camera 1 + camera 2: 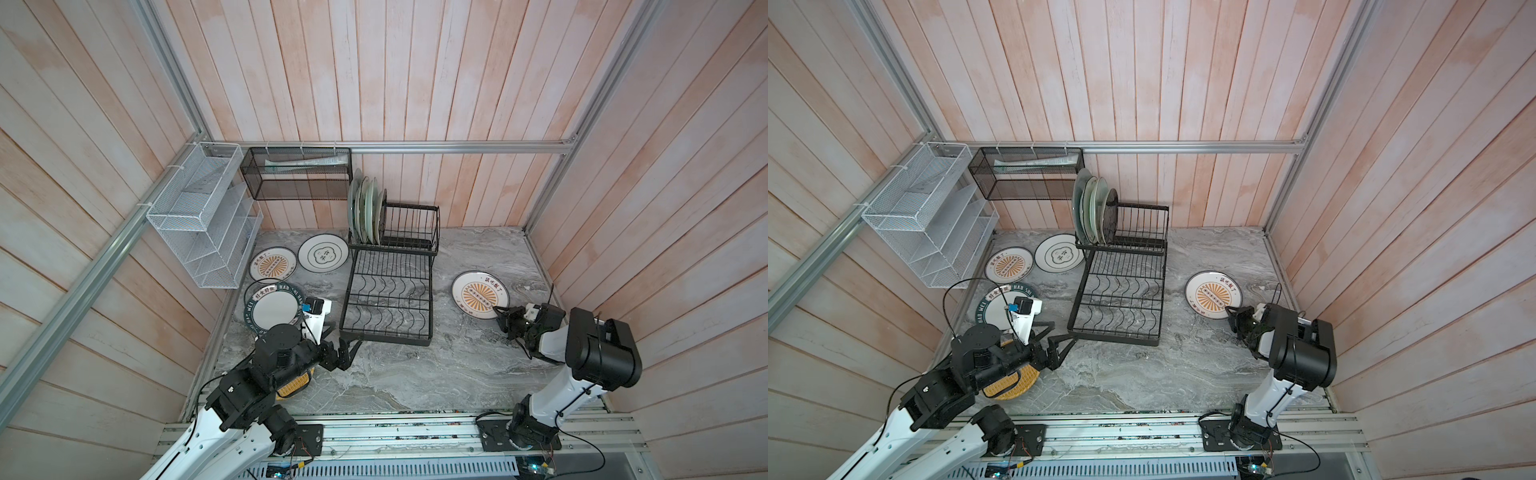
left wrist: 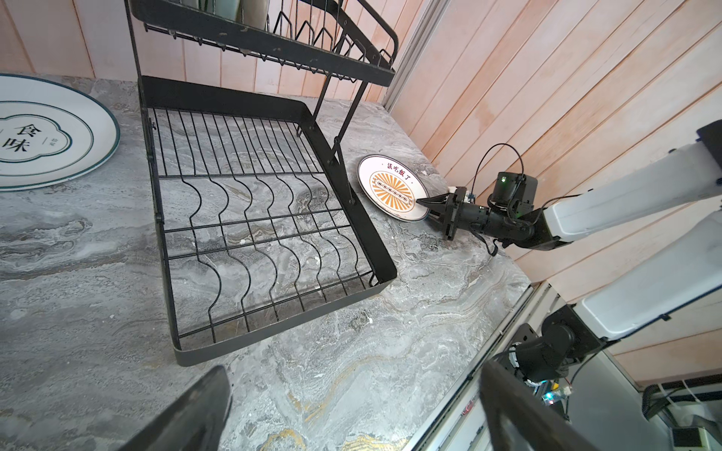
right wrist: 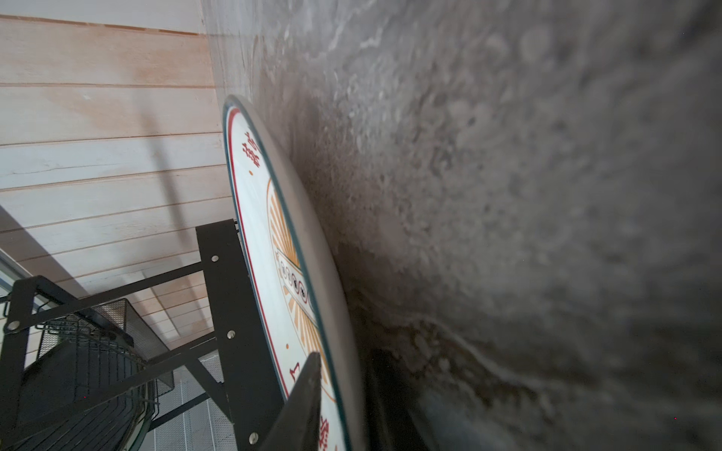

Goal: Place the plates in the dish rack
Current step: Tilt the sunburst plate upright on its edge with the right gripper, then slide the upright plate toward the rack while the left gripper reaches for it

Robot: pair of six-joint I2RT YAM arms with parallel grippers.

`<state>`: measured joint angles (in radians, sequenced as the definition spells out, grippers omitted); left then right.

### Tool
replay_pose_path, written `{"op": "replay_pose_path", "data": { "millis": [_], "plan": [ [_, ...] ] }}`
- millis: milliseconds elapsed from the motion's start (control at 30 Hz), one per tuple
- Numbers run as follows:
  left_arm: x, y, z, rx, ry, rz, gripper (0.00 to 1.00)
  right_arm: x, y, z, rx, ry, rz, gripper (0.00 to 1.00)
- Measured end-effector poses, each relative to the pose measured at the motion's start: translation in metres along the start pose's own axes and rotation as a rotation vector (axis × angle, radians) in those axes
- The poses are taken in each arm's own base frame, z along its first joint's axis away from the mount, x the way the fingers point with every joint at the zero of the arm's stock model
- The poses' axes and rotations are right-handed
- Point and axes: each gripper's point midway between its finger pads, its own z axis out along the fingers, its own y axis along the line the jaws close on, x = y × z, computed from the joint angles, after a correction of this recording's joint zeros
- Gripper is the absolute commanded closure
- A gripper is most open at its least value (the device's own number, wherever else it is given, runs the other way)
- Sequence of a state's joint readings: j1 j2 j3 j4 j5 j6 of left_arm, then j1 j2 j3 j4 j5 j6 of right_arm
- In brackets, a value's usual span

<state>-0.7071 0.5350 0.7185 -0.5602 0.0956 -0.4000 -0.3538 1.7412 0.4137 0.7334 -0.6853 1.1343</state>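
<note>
One sunburst plate (image 1: 480, 294) is pinched by the right fingers (image 2: 433, 201); left fingers (image 2: 195, 414) gape empty.

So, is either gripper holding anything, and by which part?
The right gripper pinches the right-hand sunburst plate by its near rim, fingers above and below. The left gripper is open, empty.

a: what's everything sitting on?
b: a grey marbled counter (image 1: 415, 374). the black dish rack (image 1: 384, 337) stands on it near the middle, its back end towards the rear wall.
a: and around it?
b: right of the rack, a sunburst plate (image 1: 480, 295) on its own. to the left, a second sunburst plate (image 1: 273, 266) lies beside a green-lettered plate (image 1: 323, 252). a dark-rimmed plate (image 1: 274, 307) lies nearer the front, then a yellow ribbed plate (image 1: 293, 384), partly hidden.
</note>
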Motion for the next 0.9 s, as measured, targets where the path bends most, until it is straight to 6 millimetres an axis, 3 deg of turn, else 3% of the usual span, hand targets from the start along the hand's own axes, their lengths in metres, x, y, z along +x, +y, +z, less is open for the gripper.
{"op": "replay_pose_path", "data": {
  "millis": [133,367,433,667,900],
  "plan": [
    [-0.001,0.000,-0.001,-0.001,-0.007,0.001,0.00,0.003,-0.002,0.000,-0.003,-0.009,0.016,1.00],
    [-0.003,0.002,-0.003,-0.012,-0.018,0.001,0.00,0.007,0.001,-0.005,-0.013,-0.020,0.019,1.00],
    [-0.004,0.003,-0.003,-0.020,-0.024,0.000,0.00,0.009,0.012,-0.012,-0.022,-0.029,-0.008,1.00],
    [-0.012,0.010,-0.011,-0.061,-0.075,-0.002,0.00,0.019,0.079,-0.047,-0.154,-0.073,-0.182,1.00],
    [-0.015,0.016,-0.012,-0.094,-0.090,-0.015,0.00,0.066,0.101,-0.070,-0.192,-0.002,-0.267,1.00]
  ]
}}
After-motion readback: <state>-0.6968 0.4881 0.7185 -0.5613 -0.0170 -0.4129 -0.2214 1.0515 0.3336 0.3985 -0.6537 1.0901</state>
